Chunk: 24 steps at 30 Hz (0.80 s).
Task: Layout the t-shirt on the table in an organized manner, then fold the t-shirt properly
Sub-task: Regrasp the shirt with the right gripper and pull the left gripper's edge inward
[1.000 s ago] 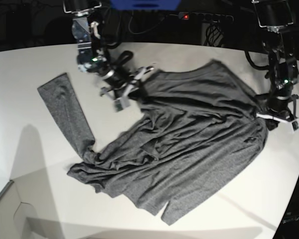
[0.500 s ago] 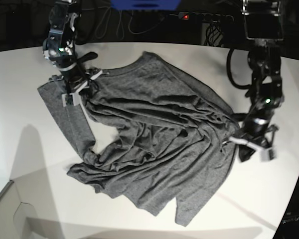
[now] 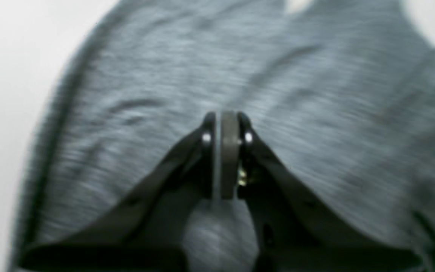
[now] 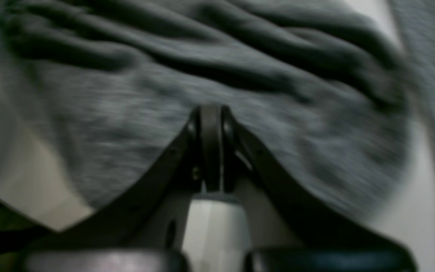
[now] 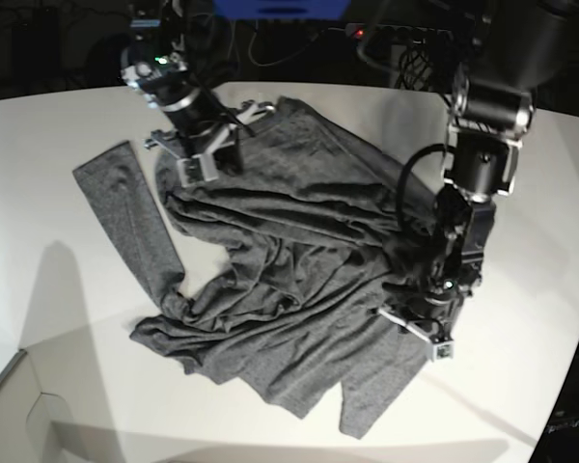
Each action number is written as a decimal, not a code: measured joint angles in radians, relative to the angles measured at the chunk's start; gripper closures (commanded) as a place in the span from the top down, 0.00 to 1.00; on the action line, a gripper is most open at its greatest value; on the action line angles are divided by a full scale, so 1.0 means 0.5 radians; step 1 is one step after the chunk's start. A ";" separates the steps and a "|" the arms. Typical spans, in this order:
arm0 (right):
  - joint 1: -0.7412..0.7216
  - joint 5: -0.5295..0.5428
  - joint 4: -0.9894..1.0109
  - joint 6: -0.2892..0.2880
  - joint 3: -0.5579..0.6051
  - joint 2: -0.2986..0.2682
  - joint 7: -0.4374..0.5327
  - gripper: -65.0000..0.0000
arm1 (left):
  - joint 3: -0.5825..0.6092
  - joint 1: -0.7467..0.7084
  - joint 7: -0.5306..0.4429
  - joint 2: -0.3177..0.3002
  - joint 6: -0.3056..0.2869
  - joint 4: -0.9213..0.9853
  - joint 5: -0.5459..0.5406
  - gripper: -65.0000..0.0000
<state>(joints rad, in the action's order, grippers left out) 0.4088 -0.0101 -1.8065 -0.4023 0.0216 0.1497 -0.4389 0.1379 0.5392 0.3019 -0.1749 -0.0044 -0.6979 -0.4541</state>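
The heathered dark grey knit t-shirt (image 5: 299, 280) lay rumpled on the smooth white worktop (image 5: 58, 280), layout unfinished and folding unstarted. Left claw (image 5: 420, 326) and right claw (image 5: 201, 152) were both shut and empty.

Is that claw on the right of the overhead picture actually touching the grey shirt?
Touching. The base view shows the left gripper down on the rumpled t-shirt, jaws shut.

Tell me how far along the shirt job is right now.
Nothing finished yet: the shirt lies bunched and wrinkled on the table, only one sleeve lying out flat. In hand: nothing; both the left gripper and right gripper are shut but empty. Left: flattening it out, then all the folding.
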 measured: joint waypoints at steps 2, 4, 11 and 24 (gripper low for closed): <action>-0.014 0.003 0.043 -0.002 0.085 0.002 0.015 0.00 | 0.011 0.066 -0.137 0.002 0.007 0.224 0.002 0.04; -0.036 0.008 0.130 -0.002 0.119 0.002 0.014 0.00 | 0.108 0.086 -0.330 0.008 0.009 0.354 0.001 0.04; -0.166 0.023 0.440 -0.002 0.111 -0.063 0.053 0.00 | 0.510 0.069 -0.611 0.031 0.009 0.430 0.003 0.04; -0.230 0.088 0.484 -0.062 -0.394 -0.247 0.153 0.00 | 0.486 -0.060 -0.687 -0.389 -0.029 0.396 -0.026 0.04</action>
<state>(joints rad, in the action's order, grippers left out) 0.2935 0.0338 -1.5646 -0.4332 -0.1757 0.0261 -0.3622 0.3809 0.5095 -0.0414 -0.3695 -0.0189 -0.4999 -0.4671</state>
